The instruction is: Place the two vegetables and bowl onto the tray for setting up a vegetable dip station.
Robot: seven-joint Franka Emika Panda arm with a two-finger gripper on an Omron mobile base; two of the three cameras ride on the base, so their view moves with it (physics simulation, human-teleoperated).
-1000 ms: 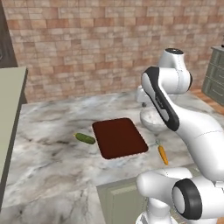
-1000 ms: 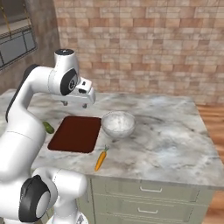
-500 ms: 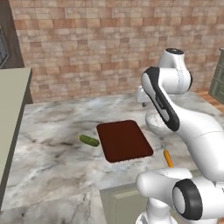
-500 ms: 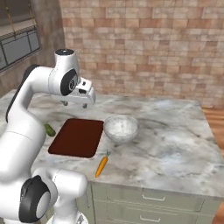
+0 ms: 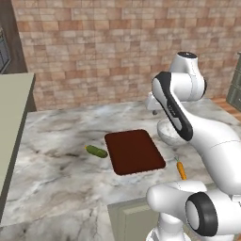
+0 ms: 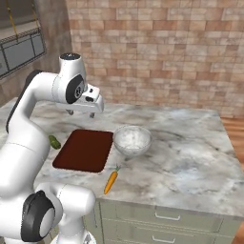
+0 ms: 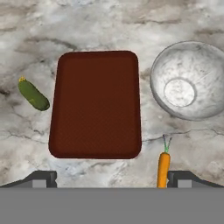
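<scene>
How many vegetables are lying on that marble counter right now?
2. A dark-green cucumber lies on the counter to one side of the tray; an orange carrot lies off the tray's opposite corner, below the bowl. None seems hidden.

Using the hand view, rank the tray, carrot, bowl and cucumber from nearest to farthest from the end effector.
1. Tray, straight ahead of end effector.
2. Carrot, beside one fingertip.
3. Bowl, upper right, and cucumber, left: too close to call.
</scene>
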